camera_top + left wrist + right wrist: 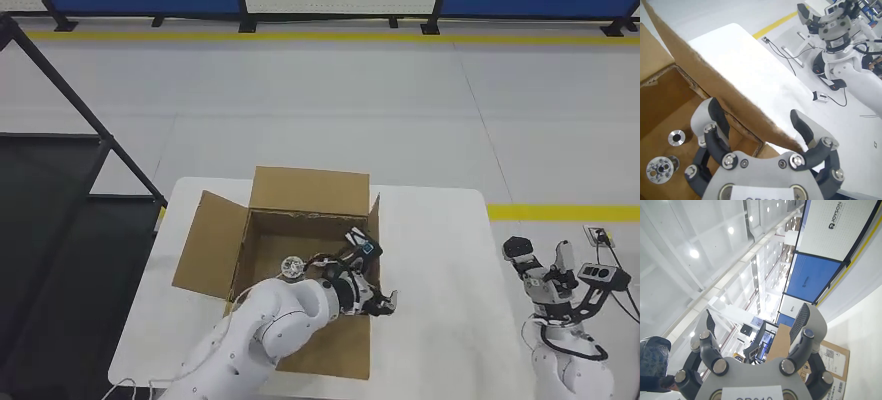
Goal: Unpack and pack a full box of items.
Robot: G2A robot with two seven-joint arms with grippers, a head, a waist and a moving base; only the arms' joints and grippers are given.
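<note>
The box (308, 190) sits open in the middle of the white bench (440, 280). Its left flap is splayed out, and the far flap and the right one stand up. The left pincer (380, 302) is at the box's right side, and the wrist cam gives a better look. The left pincer (755, 111) is wide open and straddling the right wall of the box (696, 62). One finger (715, 113) is inside the box and the other is outside over the bench (745, 62), with nothing gripped. I can't tell if either pad is actually touching the cardboard. Down on the box floor, near the inside finger, there are two metal bits. One is a small shiny sleeve (676, 137) standing on end with its hole facing up. Just beside it, but not touching, is a flanged disc (659, 169) with holes in it. The disc (291, 266) also shows from above, toward the left of the box floor. The right pincer (542, 255) is well off to the right, past the bench edge. It's pointing up at the ceiling, and the right pincer (756, 315) has its fingers spread apart and holds nothing.
</note>
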